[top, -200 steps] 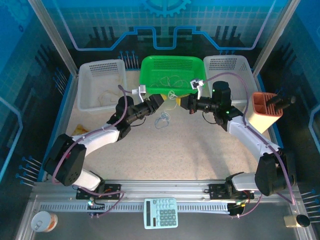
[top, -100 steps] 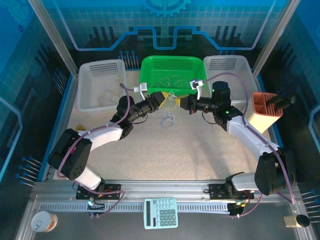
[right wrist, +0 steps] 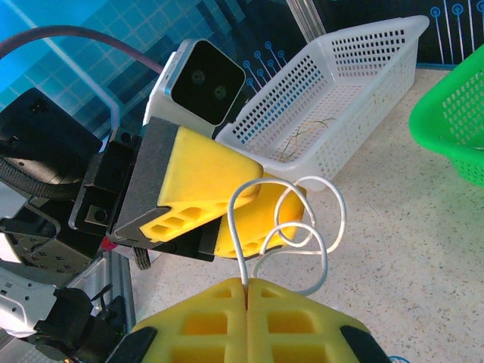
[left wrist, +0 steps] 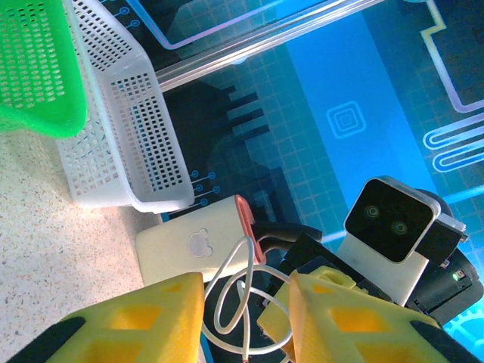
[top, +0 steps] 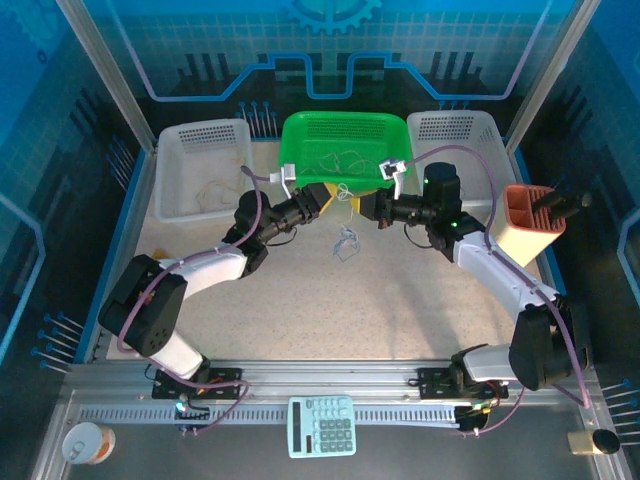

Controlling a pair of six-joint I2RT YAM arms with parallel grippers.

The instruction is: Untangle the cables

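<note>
White and very thin, one cable [right wrist: 291,225] curls in a few small round loops held off the table between the two pincers, just in front of the near edge of the green basket [top: 300,135]. The right pincer [right wrist: 246,286] has its yellow foam fingers pressed together with a strand of this white cable clamped in the seam between them. The left pincer [left wrist: 246,293] faces it from the left, its yellow fingers apart, and a loop of the white cable lies in the gap between them. A second cable [top: 346,241], blue-grey and bunched into a small curly knot, hangs in the air from the white cable, just on the near side of the pincers. More pale cords [top: 340,160] lie in thin curls on the floor of the green basket, and faint yellowish cords [top: 215,190] lie in the white basket [top: 180,205] at far left. Another white basket [top: 470,128] stands at far right. Near it a beige holder [left wrist: 193,246] with an orange rim carries a small apple-shaped mark on its side. A pale calculator [top: 322,425] sits at the near edge, its key labels too small to read.
</note>
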